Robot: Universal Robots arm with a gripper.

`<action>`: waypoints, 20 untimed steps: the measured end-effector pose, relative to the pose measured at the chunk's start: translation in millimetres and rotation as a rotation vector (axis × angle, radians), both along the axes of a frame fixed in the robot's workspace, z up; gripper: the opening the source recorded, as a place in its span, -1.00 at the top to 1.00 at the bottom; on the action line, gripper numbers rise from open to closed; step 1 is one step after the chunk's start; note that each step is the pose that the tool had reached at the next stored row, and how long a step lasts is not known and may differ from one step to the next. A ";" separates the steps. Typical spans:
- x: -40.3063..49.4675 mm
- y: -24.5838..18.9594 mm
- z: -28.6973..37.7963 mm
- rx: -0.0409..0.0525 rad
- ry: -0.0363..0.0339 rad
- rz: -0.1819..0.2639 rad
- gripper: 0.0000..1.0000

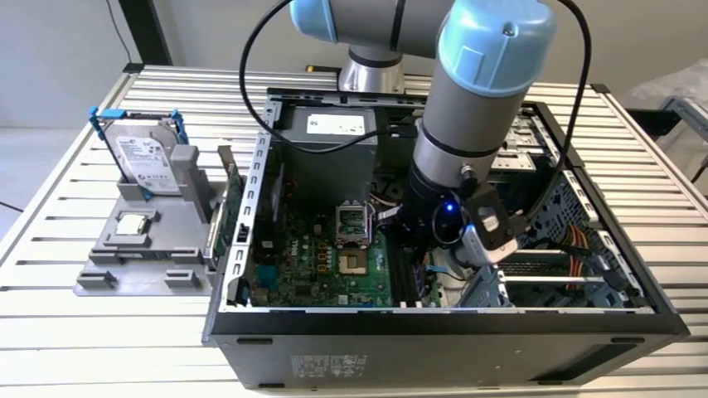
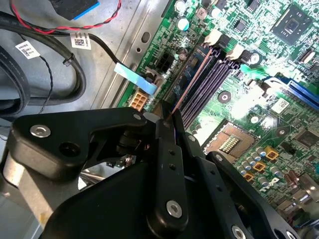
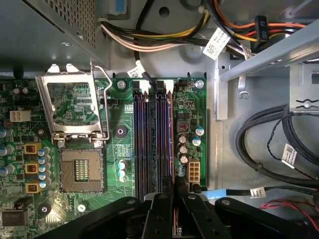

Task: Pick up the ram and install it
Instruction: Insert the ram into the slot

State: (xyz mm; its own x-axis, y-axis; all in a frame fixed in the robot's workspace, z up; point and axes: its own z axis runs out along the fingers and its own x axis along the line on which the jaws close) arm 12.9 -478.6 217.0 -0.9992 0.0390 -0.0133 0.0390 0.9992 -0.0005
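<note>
Metal, plastic and circuit board around you.
You see the gripper (image 2: 167,124) in matt black plastic with bright metal screws, a glossy green motherboard (image 3: 119,149), dull grey sheet-metal computer case (image 1: 443,319), a ribbed bare-metal table (image 1: 66,323), and the arm's (image 1: 476,99) smooth silver tube with glossy blue caps.

One open computer case (image 1: 443,323) sits on one slatted worktop (image 1: 66,332). Beside the case stands one grey holder (image 1: 144,265), carrying one hard drive (image 1: 144,162) and one small square chip (image 1: 133,224). Inside the case, four memory slots (image 3: 154,144) lie next to one processor socket (image 3: 82,169). One claw (image 3: 174,209) reaches in.
</note>
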 end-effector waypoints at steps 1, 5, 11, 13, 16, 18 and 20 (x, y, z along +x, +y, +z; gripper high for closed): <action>0.0 0.0 0.5 -0.0007 -0.0001 -0.001 1.00; -0.1 0.1 1.2 -0.0034 -0.0001 -0.004 1.00; -0.1 0.9 2.0 -0.0076 0.0000 -0.015 1.00; -0.2 0.9 3.0 -0.0090 0.0002 -0.019 1.00; -0.1 1.3 4.5 -0.0109 -0.0001 -0.022 1.00; -0.1 1.3 4.5 -0.0112 -0.0001 -0.024 1.00; -0.1 1.7 4.4 -0.0113 -0.0001 -0.024 1.00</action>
State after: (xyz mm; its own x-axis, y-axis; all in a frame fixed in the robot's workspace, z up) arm 12.8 -477.0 221.4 -0.9979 0.0632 -0.0139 0.0634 0.9979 -0.0117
